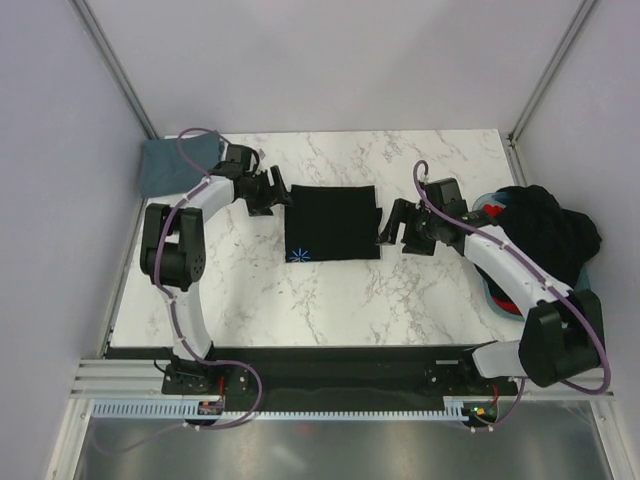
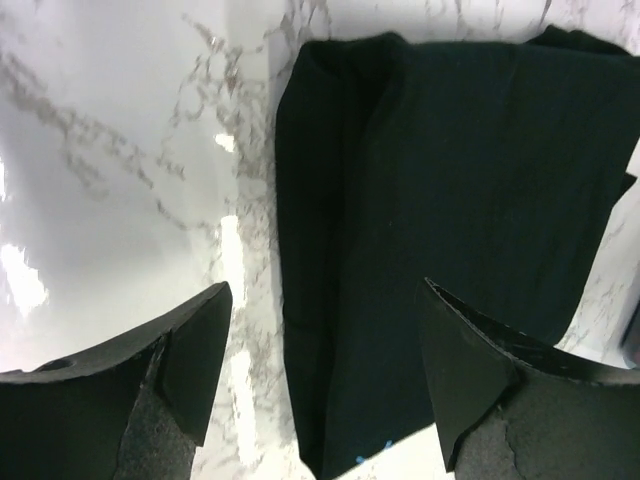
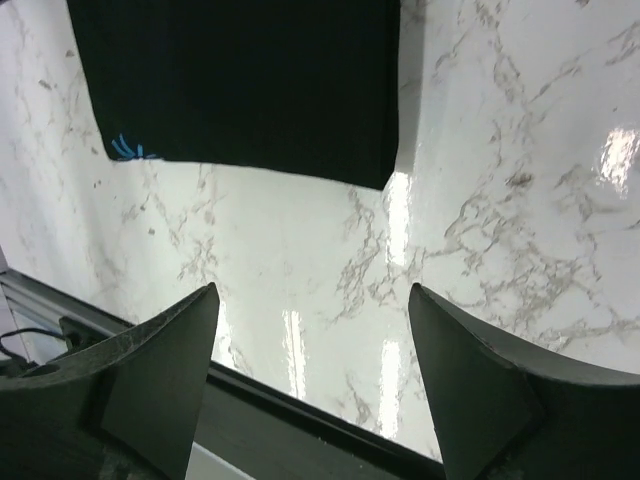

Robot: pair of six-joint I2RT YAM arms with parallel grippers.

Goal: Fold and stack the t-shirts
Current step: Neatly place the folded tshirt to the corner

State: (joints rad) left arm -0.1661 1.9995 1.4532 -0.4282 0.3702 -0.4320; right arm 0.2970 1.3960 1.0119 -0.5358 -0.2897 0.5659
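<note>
A folded black t-shirt (image 1: 333,223) with a small blue mark at its near left corner lies flat in the middle of the marble table. My left gripper (image 1: 272,190) is open and empty at the shirt's far left corner; the shirt's folded edge (image 2: 330,300) runs between its jaws, below them. My right gripper (image 1: 392,227) is open and empty just off the shirt's right edge; in the right wrist view the shirt (image 3: 240,80) lies beyond the jaws, with bare marble between them. A folded grey-blue shirt (image 1: 172,163) lies at the far left corner.
A basket (image 1: 497,295) at the right edge holds a heap of dark clothes (image 1: 545,230) with some red showing. The table's dark front rail (image 3: 300,420) runs well clear of my right gripper. Grey walls close in both sides.
</note>
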